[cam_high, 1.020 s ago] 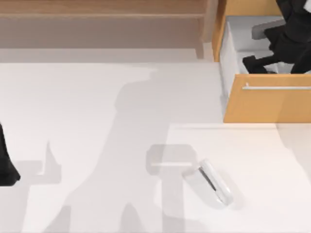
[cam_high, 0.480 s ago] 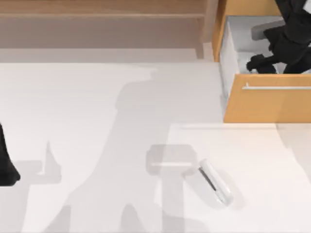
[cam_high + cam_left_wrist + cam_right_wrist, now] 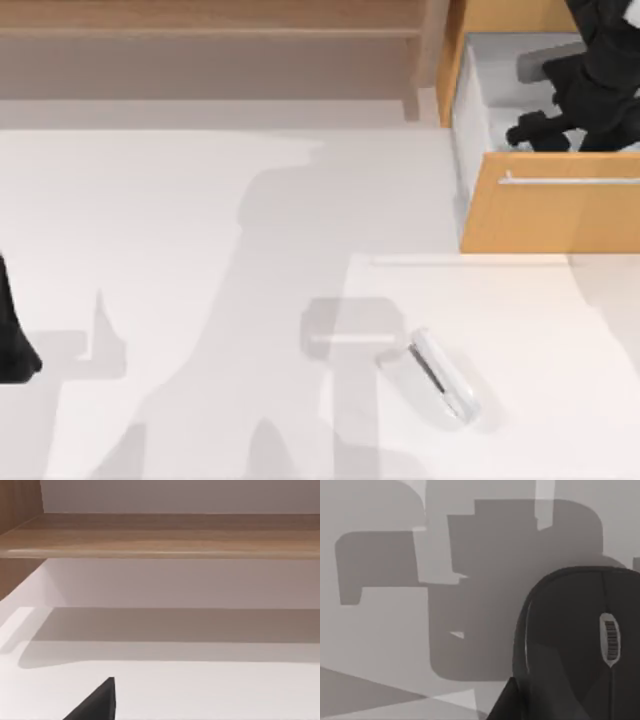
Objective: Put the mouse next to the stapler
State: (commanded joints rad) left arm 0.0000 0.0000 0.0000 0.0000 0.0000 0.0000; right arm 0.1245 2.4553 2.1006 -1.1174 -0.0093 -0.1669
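While the white stapler (image 3: 441, 373) lies diagonally on the pale table (image 3: 200, 300) near the front edge, right of centre, nothing touches it; my left arm (image 3: 12, 330) is parked at the table's left edge. Farther back at the right stands an open wooden drawer (image 3: 550, 215), and my right gripper (image 3: 535, 130) reaches down inside it. Whether its fingers are parted or closed I cannot tell. From the right wrist view the dark grey mouse (image 3: 575, 640) sits on the drawer's pale floor, close beneath the gripper, scroll wheel visible.
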